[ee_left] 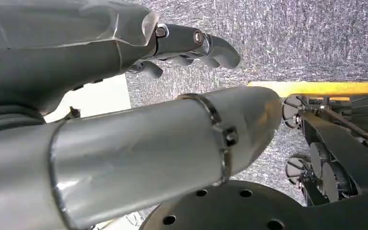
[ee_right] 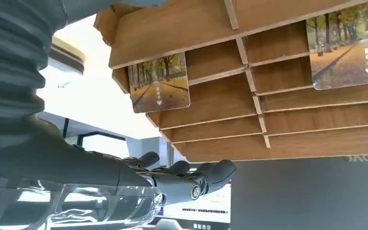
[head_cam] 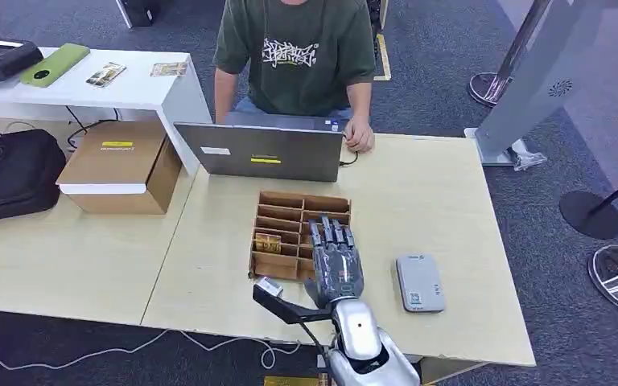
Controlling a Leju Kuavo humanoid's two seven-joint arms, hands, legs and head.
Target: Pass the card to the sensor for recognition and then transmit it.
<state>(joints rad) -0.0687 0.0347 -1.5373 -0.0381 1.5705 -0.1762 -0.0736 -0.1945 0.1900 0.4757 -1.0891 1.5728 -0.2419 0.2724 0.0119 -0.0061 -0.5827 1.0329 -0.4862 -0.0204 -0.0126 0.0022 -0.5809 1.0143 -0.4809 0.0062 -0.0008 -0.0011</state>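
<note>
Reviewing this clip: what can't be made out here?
- Head view: right hand covers the rack's right slots; any card there is hidden.
- Right wrist view: second card is cut by the edge.
- Sensor markings are too small.
- Left wrist view: left hand open, palm unseen.

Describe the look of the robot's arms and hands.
The right arm is a smooth silver shell with a round dark mark, and a black bracket juts from its side. The right hand is dark grey with segmented fingers. The left hand shows a grey cover and darker fingers.

Person at laptop (head_cam: 261,152), cardboard box (head_cam: 119,166), black bag (head_cam: 12,173)
</note>
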